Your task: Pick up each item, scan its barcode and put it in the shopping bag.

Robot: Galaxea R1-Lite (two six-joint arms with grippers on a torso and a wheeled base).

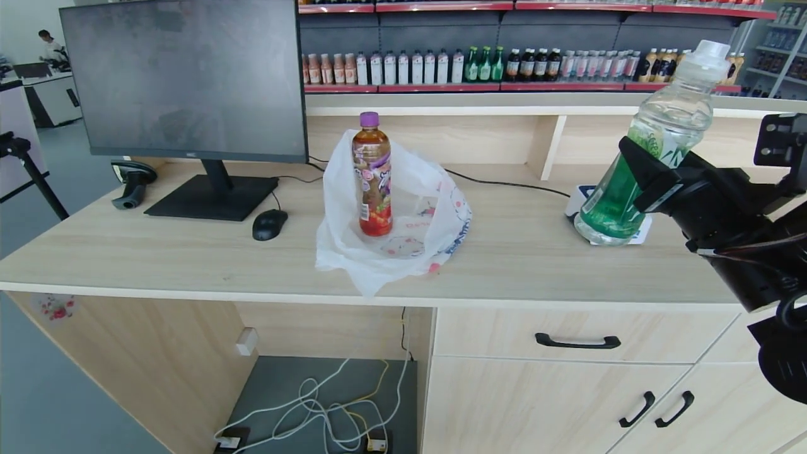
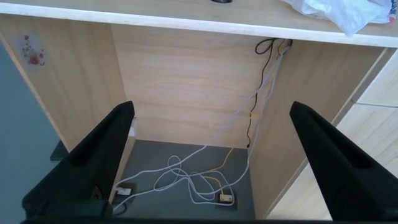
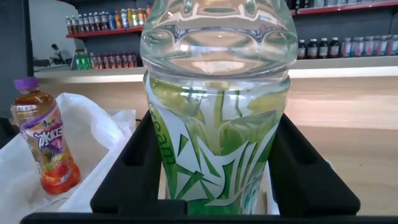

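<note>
Right gripper [image 3: 217, 180] is clamped on the clear bottle with the green label [image 3: 217, 93]. The two black fingers [image 3: 134, 168] press the labelled lower body from either side, while the shoulder and cap stand free above them. From the head view the right gripper [image 1: 637, 176] holds that bottle [image 1: 662, 126] tilted. The cap leans toward the desk's right end, and the base sits down by the small white scanner box [image 1: 577, 202] near the right back of the desk [image 1: 504, 265]. I cannot tell whether base and box touch.

Moving out: the white shopping bag [image 1: 435, 208] sits open at mid-desk near the front edge, well apart from the held bottle. A purple-capped tea bottle [image 1: 373, 183] stands upright inside it. Further left are a black mouse [image 1: 270, 224], a monitor [image 1: 189, 82] on its stand, and a handheld scanner [image 1: 129, 183] at the back left.

Left gripper [image 2: 211, 109] hangs below the desk's front edge with its fingers spread wide and nothing between them. It faces the open knee space, where cables [image 2: 193, 180] lie on the floor.
</note>
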